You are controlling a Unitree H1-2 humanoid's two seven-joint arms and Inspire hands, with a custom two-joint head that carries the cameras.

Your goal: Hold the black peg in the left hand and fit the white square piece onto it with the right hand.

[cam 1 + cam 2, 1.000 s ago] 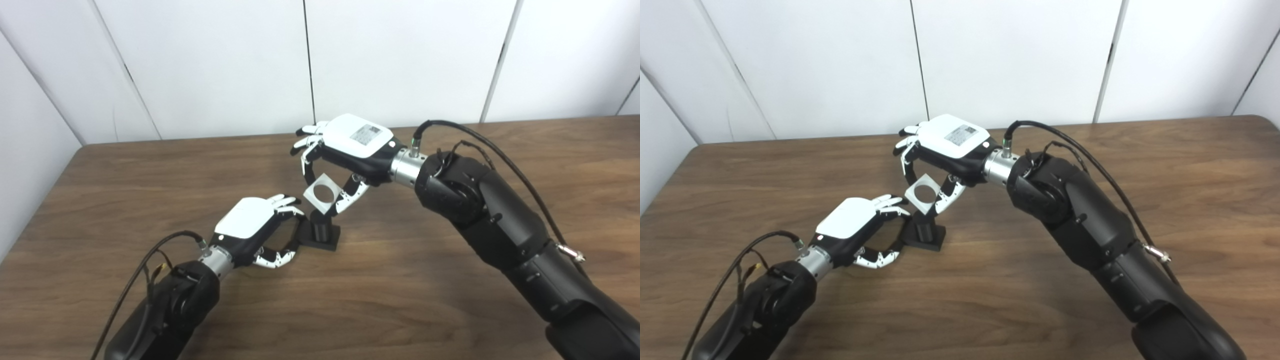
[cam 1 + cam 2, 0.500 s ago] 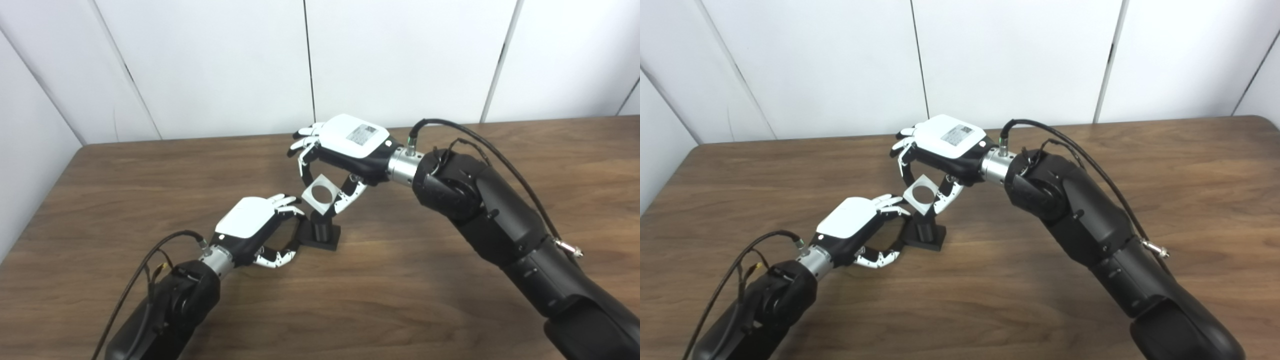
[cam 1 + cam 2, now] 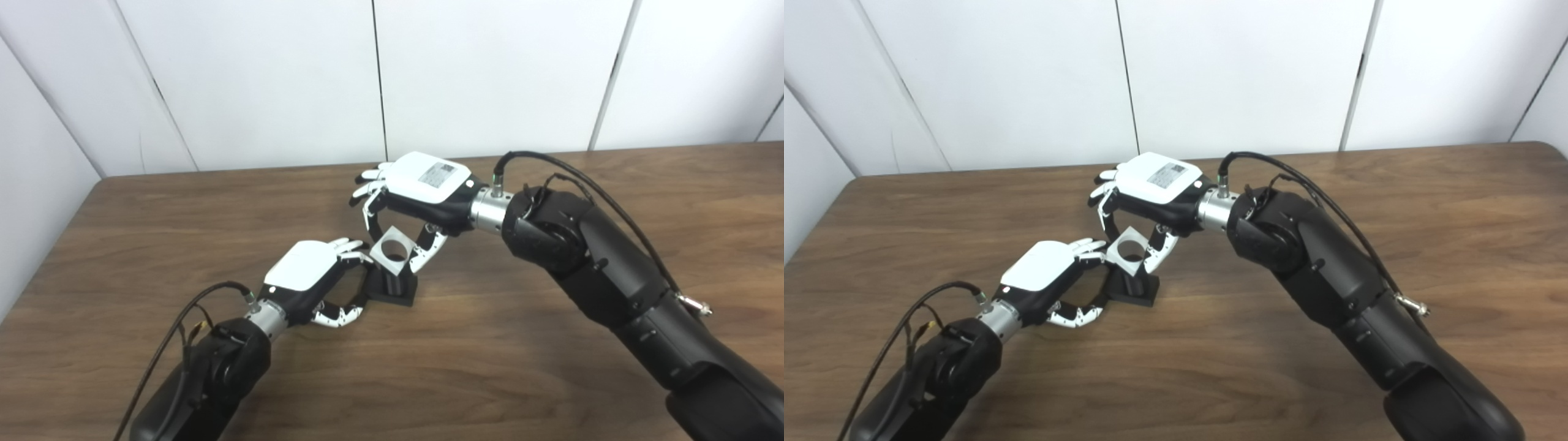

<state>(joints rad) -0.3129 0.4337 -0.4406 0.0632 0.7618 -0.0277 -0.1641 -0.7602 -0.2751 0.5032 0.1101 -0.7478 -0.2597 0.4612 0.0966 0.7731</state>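
No legible text anywhere. Only a small grey printed label (image 3: 433,172) on the white back shell of the right robot hand (image 3: 422,184), its print too small and blurred to read.

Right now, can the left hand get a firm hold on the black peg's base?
Probably yes. The left hand already curls beside the base with nothing between them; the right hand and white square piece stay above the peg.

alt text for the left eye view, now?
The right hand holds a white square piece with a round hole, tilted, just over a black peg on a wooden table. The left hand curls beside the peg's square base.
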